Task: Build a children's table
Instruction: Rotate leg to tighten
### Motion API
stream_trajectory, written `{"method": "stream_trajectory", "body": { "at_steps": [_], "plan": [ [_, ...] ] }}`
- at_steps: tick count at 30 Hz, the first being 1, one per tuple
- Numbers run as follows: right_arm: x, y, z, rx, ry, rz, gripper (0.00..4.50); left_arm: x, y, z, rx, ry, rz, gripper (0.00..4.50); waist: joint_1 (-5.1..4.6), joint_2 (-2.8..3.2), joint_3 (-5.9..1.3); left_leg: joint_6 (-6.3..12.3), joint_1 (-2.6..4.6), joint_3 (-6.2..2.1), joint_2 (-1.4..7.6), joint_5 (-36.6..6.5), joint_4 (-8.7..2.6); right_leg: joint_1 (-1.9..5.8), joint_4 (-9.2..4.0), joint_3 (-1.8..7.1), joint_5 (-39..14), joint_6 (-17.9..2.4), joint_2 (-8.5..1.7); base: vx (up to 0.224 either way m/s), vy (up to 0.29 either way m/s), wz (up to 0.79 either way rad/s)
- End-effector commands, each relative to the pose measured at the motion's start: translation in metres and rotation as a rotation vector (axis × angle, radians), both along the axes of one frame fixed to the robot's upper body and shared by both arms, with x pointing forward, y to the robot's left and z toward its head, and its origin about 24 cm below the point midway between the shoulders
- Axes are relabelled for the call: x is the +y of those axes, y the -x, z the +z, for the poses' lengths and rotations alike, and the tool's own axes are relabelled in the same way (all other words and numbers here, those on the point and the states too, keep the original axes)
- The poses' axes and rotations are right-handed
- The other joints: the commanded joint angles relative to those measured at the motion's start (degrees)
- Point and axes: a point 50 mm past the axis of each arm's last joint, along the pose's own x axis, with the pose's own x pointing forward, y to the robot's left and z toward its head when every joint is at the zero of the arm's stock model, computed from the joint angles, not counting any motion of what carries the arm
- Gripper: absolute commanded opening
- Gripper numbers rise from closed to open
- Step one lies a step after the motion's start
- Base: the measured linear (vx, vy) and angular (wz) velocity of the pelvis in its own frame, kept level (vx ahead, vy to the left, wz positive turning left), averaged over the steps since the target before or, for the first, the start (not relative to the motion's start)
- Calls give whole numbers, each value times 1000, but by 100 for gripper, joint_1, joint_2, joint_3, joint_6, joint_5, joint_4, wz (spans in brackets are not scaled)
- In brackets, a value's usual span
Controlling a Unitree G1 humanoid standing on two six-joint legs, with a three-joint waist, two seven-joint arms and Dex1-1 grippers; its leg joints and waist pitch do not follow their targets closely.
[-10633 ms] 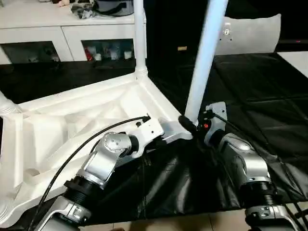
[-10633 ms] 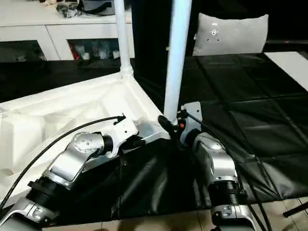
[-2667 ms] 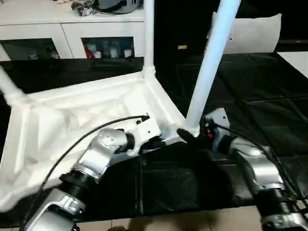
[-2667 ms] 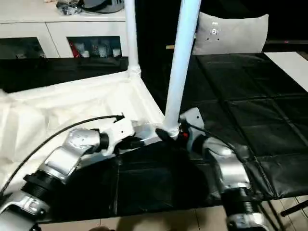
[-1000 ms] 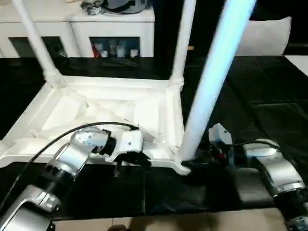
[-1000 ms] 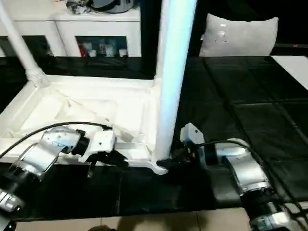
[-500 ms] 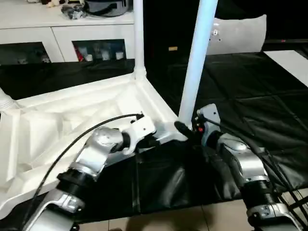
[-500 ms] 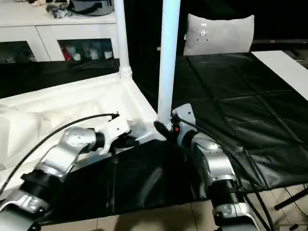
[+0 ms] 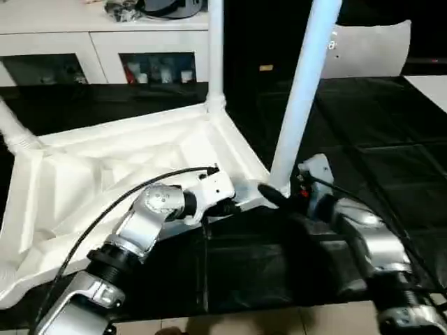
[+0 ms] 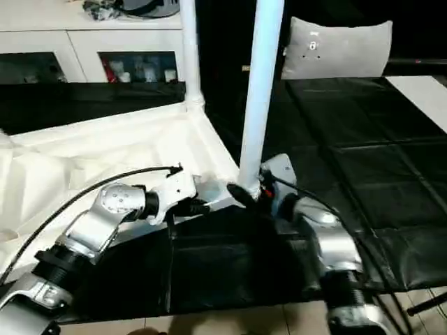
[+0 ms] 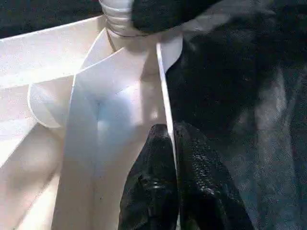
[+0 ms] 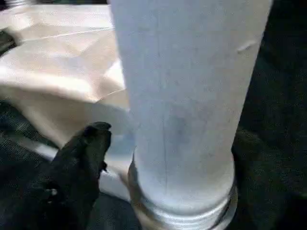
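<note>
The children's table (image 9: 105,167) has swung back askew; legs point up. Left gripper (image 11: 171,143) pinches its rim; right gripper (image 9: 276,195) stands apart at the near leg (image 9: 300,98).

table (image 9: 126,157): white, ribbed underside | legs (image 9: 302,98): white | work table cover: black, grid creases | far cabinet (image 9: 105,42): white | pillow (image 10: 335,45): grey

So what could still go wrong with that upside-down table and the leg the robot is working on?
The near leg stands tilted in its corner socket, so it may not be fully seated and could tip or pop out, as the right gripper has only one black finger beside its base. The left gripper pinches just the thin rim of the tabletop; that grip could slip and the top might slide on the black sheet.
</note>
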Motion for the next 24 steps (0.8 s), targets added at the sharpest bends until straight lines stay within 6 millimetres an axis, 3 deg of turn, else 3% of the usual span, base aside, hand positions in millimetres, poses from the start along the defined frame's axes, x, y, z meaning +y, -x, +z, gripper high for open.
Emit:
{"method": "stream_trajectory", "body": {
  "at_steps": [1,4,5,7,19,24],
  "plan": [
    [4,4,11,-45,-17,119,444,-4,4,1,-4,-39,-119,0,8,-15,-309,351,3,-93,284,-1014,-359,282,-488,310,-1190,-1097,-499,0,0,0],
    [-4,6,16,-65,4,172,444,2,4,0,0,-63,-152,0,46,-22,-307,331,17,-87,296,-1118,-362,271,-509,315,-1417,-1024,-501,0,0,0],
    [-7,8,18,-68,16,211,444,5,7,0,12,-68,-190,0,54,-1,-305,321,21,-85,293,-1115,-364,263,-512,318,-1390,-1026,-496,0,0,0],
    [-14,13,22,-64,60,315,444,14,13,0,39,-105,-296,0,87,-14,-321,353,16,-86,303,-1013,-358,277,-470,316,-1155,-1087,-487,0,0,0],
    [-18,29,20,-2,138,594,444,26,22,0,79,-189,-481,0,131,-45,-318,396,9,-71,316,-1005,-343,277,-450,307,-1233,-1177,-503,0,0,0],
    [-16,31,19,26,109,635,408,26,23,1,84,-185,-507,0,162,-39,-324,398,17,-74,326,-952,-343,269,-442,305,-1193,-1184,-499,0,0,0]
  ]
}}
